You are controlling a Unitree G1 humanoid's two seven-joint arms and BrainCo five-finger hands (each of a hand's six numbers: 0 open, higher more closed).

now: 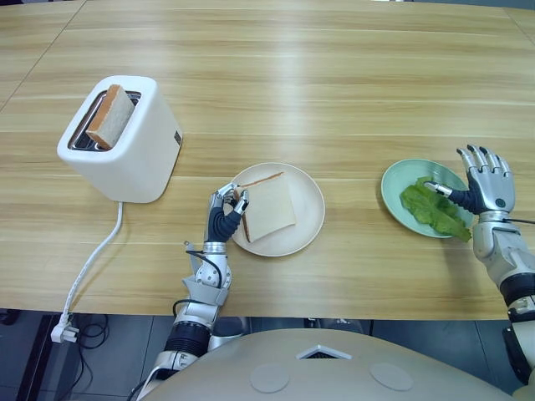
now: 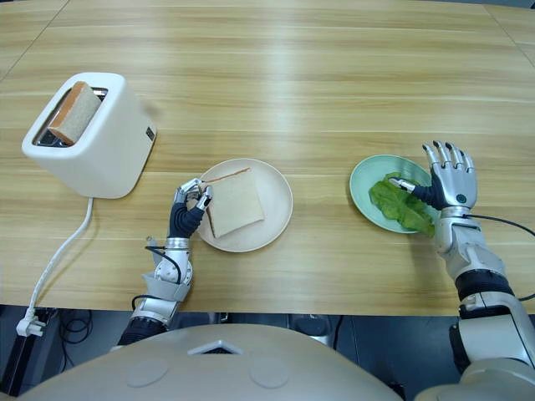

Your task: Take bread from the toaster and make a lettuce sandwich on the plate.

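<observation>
Left hand (image 1: 224, 215): fingers curled into a pinch, tips closed on the left edge of a slice of bread (image 1: 269, 209). The hand sits at the left rim of the plate (image 1: 311, 209), forearm coming up from the near table edge.

Right hand (image 1: 491, 185): fingers spread and pointing away from the robot, holding nothing. It stands at the right rim of the green plate (image 1: 397, 180). The thumb stretches left over the lettuce (image 1: 430, 209) and its tip appears to touch a leaf.

Slice of bread: pale, square, thin brown crust visible along the far edge. It lies flat on the plate, turned a little off square, covering the plate's left and middle part; the right part of the plate is bare.

Second slice (image 1: 110, 117): stands in the toaster (image 1: 134, 159) slot, leaning, its upper part sticking out above the top. The crust is light brown.

Lettuce: dark green, crinkled leaves piled on the right half of the green plate, one tip hanging over the near right rim.

Layout: toaster at left, plate at centre, green plate at right, each well apart from the next.

Surface: light wooden table (image 1: 334, 83), grain running left to right, seams visible at the far side. A white cord (image 1: 96, 259) runs from the toaster over the near edge; the plug (image 1: 63, 334) hangs below, unconnected. Dark floor with cables beneath.
</observation>
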